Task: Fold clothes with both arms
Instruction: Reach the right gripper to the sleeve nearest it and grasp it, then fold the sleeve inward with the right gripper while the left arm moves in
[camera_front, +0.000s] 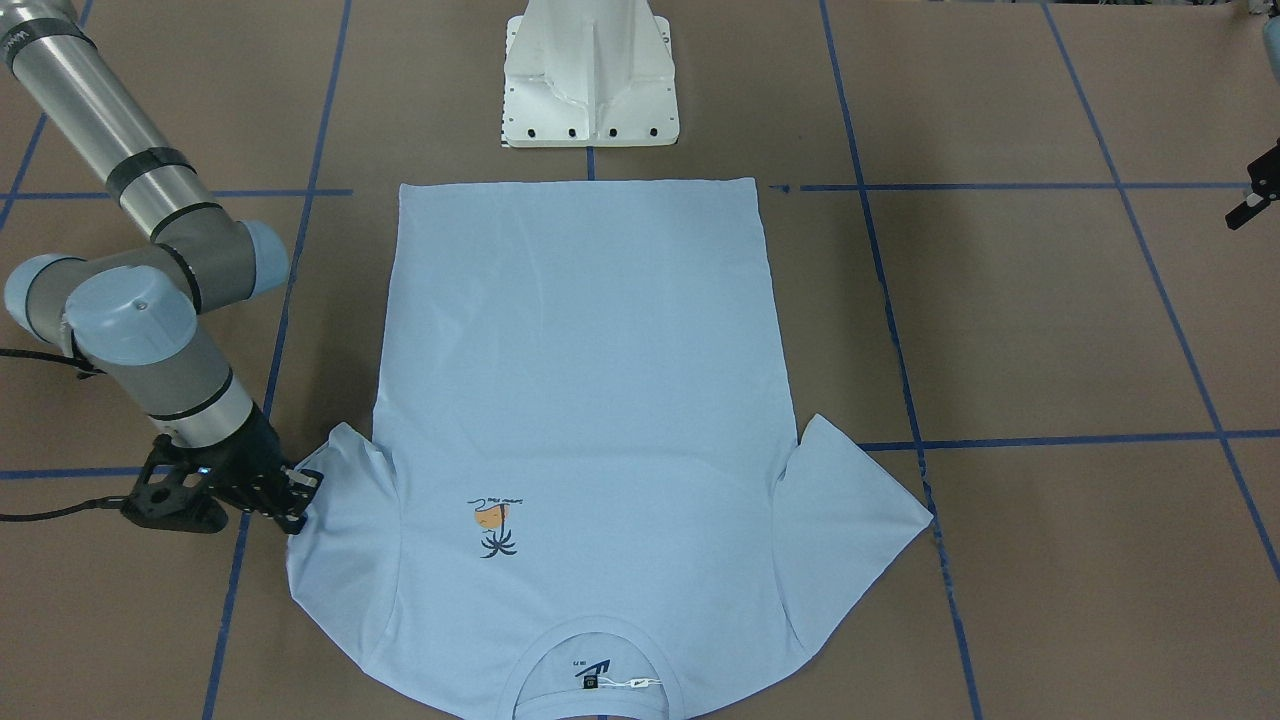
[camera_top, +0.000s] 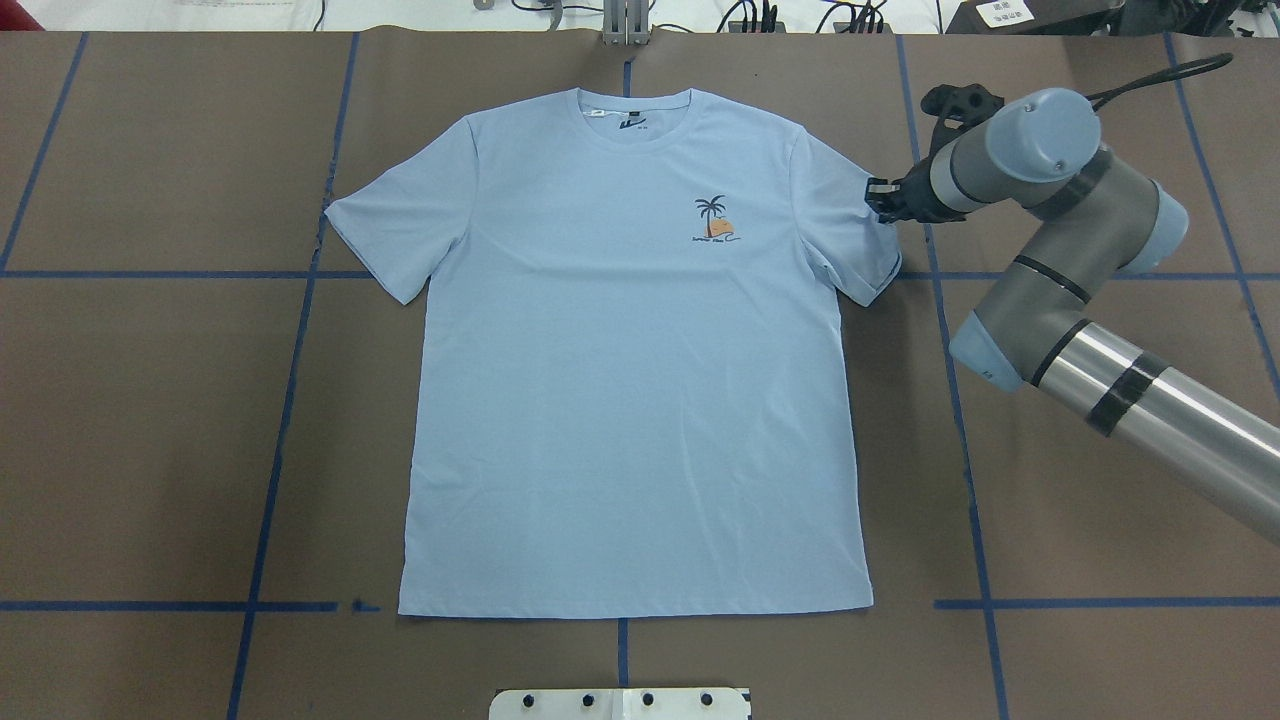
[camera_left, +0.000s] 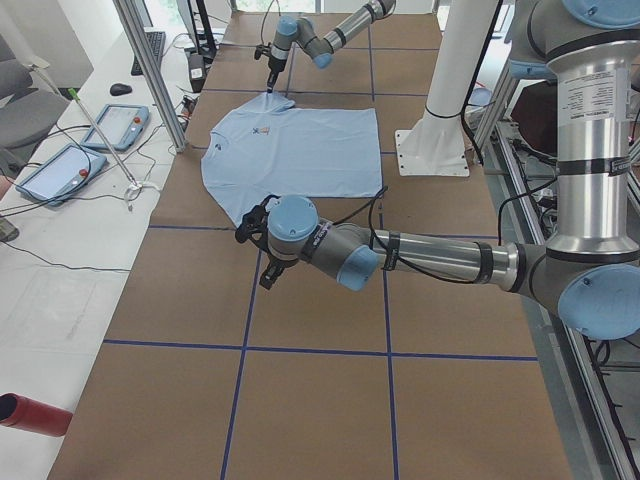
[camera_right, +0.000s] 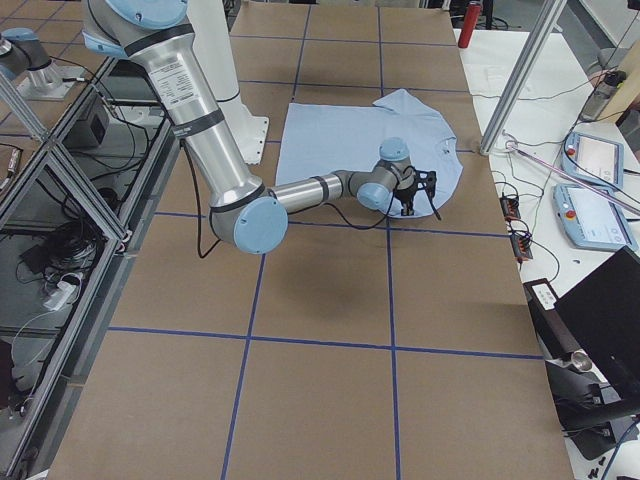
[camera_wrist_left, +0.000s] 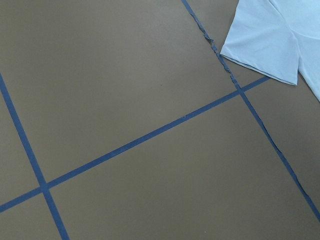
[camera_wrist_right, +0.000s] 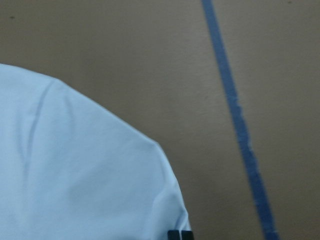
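Lying flat, t-shirt (camera_top: 640, 380), sleeve edge (camera_top: 872, 240) pinched between right jaws.

t-shirt (camera_top: 620, 380): I see soft cloth, matt and smooth, with only faint creases.
table (camera_top: 150, 420): brown cover, matt and dull; to me it looks like paper or card.
tape lines (camera_top: 289, 400): blue, thin, a little wrinkled in my left wrist view.
right arm (camera_top: 1070, 250): shiny bare metal tube, matt grey joints, pale blue caps with a soft sheen.
right gripper (camera_top: 872, 198): black, matt.
pedestal base (camera_front: 590, 80): white, glossy.
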